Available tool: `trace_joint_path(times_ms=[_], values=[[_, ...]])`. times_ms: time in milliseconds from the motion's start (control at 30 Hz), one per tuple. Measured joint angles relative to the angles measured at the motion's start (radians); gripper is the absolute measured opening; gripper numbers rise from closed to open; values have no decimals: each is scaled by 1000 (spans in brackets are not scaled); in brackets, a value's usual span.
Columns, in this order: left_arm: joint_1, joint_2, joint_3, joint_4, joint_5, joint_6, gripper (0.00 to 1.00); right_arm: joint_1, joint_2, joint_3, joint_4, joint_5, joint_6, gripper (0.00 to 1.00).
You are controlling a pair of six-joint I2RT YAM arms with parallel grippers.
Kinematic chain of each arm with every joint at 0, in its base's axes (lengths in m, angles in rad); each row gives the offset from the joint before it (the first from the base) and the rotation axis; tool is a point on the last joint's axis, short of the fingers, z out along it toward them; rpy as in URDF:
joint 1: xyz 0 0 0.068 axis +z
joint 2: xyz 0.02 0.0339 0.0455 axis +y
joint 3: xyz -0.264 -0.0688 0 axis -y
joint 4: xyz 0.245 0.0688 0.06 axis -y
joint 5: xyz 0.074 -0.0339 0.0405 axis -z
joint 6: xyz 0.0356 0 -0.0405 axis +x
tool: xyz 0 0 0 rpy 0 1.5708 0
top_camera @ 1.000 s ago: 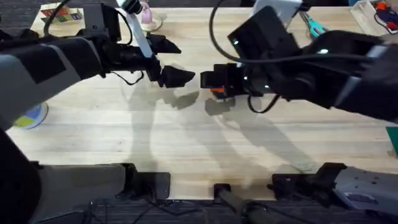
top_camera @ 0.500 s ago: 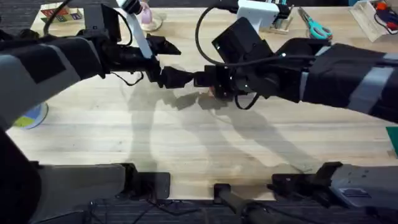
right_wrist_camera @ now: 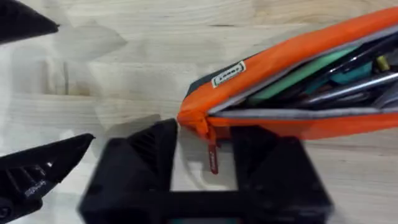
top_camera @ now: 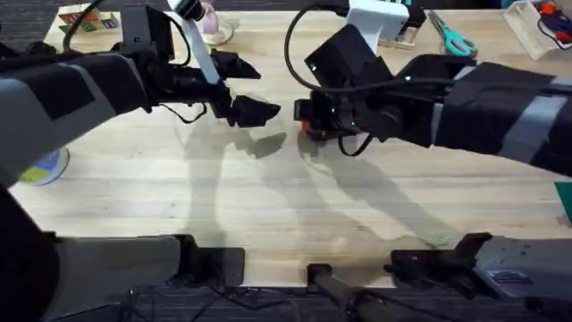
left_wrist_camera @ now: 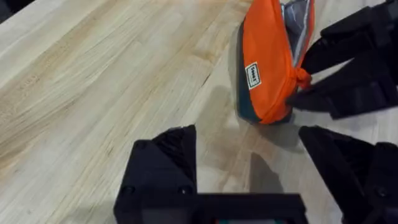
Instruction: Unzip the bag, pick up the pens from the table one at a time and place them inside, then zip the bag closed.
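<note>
Nearest, along the table's (top_camera: pixel 268 206) near edge, both arm bases are sitting, w/ bare planks stretching in front of them and no loose pens lying there. Further in, abt mid-table, the left gripper (left_wrist_camera: pixel 247 134) is hovering just short of the bag's (left_wrist_camera: pixel 267 68) end, fingers spread wide, gripping nothing. The right gripper (right_wrist_camera: pixel 204 140) is meeting that same end from the opp. side, jaws apart and straddling the red zipper pull (right_wrist_camera: pixel 212 158), which is dangling between them unclamped. The bag is standing upright a little right of centre, nearer the far edge than the near one, mouth gaping along the top. Inside, the green pen (right_wrist_camera: pixel 298 74) and a dark one (right_wrist_camera: pixel 354 59) are showing against the lining, so unzipping and loading are looking done. What's remaining, as I'm judging it: zipping shut. The slider is sitting at the end by the grippers, so the right needs to be pinching the pull and running it the full length while the left is bracing the fabric. Beyond, at the far edge, teal scissors (top_camera: pixel 454 38) are lying clear of everything.
</note>
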Motion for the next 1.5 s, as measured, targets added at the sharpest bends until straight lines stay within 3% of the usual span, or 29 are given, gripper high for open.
trace_joint_path(times_ms=[133, 200, 700, 1067, 1300, 1500], values=[[0, 0, 0, 0, 0, 0, 993, 3, 0, 0, 7, -2, 5, 94], [0, 0, 0, 0, 0, 0, 994, 6, 0, 0, 5, -1, 6, 39], [0, 0, 0, 0, 0, 0, 993, 6, -4, 0, 3, 2, 6, 34], [0, 0, 0, 0, 2, 0, 993, 5, -133, 0, -4, 2, 6, 34], [0, 0, 0, 0, 50, 1, 995, 3, -152, -2, 9, 6, 6, 33], [-43, 0, 0, 0, 81, 21, 993, 3, -152, -4, 16, 23, 6, 32]])
